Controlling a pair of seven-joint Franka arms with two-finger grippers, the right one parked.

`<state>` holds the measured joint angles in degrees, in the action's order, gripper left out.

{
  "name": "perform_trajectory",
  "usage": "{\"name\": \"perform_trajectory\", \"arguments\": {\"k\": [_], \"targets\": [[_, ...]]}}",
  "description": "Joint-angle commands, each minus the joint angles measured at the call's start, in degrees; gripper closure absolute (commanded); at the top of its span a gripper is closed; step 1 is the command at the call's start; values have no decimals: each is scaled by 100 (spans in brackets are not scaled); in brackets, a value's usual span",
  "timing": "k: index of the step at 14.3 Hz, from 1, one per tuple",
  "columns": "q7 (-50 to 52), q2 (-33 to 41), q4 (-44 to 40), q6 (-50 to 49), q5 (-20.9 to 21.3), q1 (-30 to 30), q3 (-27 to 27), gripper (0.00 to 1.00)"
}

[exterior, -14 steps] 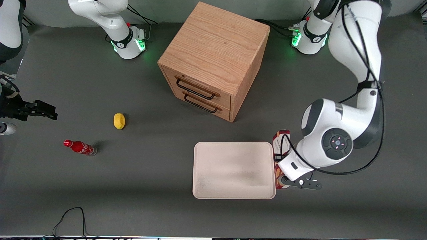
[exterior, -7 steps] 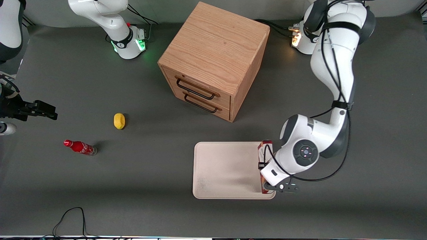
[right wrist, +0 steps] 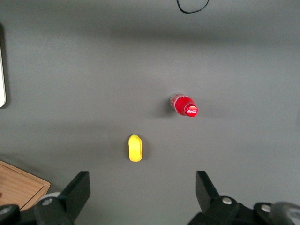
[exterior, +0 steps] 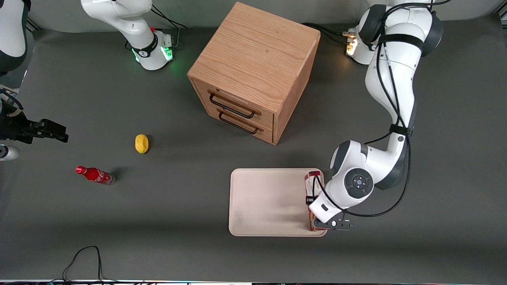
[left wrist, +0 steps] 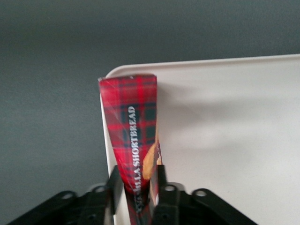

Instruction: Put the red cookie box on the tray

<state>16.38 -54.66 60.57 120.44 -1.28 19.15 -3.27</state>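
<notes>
Claw (left wrist: 138, 193) pinches red cookie box (left wrist: 133, 136) over tray (left wrist: 225, 140) edge.

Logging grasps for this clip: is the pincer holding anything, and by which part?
Yes. The pincer grips the red cookie box by its long sides near the middle, over the tray's edge.

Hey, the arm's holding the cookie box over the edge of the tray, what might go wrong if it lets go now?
1. The box, clamped in the pincer, sits right along the tray rim nearest the working arm; the wrist view shows it over that rim, so it may land half on the rim and tip off onto the table.
2. It is held on its narrow side, so on release it could topple, either into the tray or out of it.
</notes>
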Motion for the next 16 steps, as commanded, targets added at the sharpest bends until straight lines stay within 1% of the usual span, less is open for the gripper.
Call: {"name": "perform_trajectory", "arguments": {"k": [1, 3, 6, 7, 10, 14, 16], "targets": [[58, 525, 472, 84, 5, 10, 54, 0], [76, 964, 762, 23, -13, -25, 45, 0], [58, 2201, 1955, -38, -4, -332, 45, 0], [41, 2571, 2237, -160, -4, -481, 45, 0], [23, 3389, 2634, -1274, -4, -850, 45, 0], [-82, 4909, 3723, -2058, 5, -1448, 45, 0], [-318, 5438, 3962, -2479, 22, -1590, 37, 0]]}}
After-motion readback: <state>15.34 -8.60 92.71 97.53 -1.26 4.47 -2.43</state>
